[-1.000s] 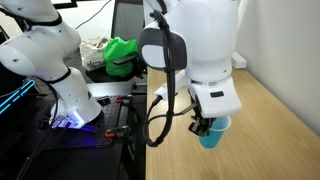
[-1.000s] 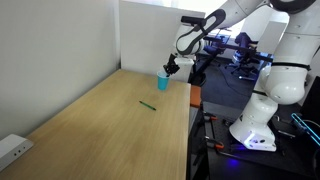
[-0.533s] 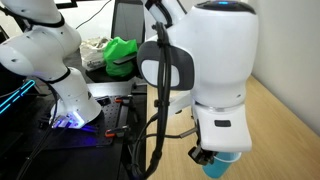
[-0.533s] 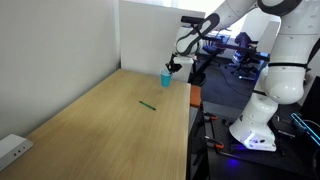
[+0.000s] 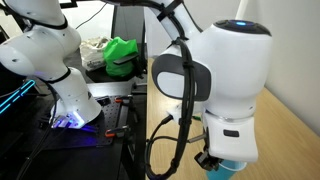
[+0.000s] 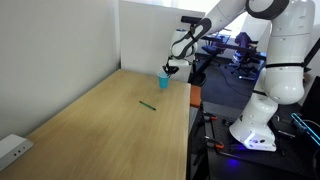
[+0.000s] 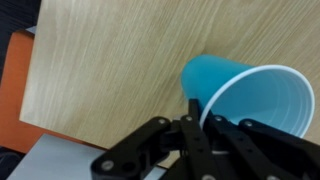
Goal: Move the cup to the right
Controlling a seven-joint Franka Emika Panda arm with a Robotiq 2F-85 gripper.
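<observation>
The cup (image 7: 225, 75) is held at its rim by the gripper (image 7: 197, 113), with fingers (image 7: 188, 135) closed on its wall. A green pen (image 6: 148, 104) is seen well apart.

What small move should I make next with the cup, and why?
Probably a short, slow lowering to the table, then a release. In the wrist view the gripper looks closed on the rim of the cup, so the grasp seems done. The cup is near the table edge, and the green pen lies well apart from it.
</observation>
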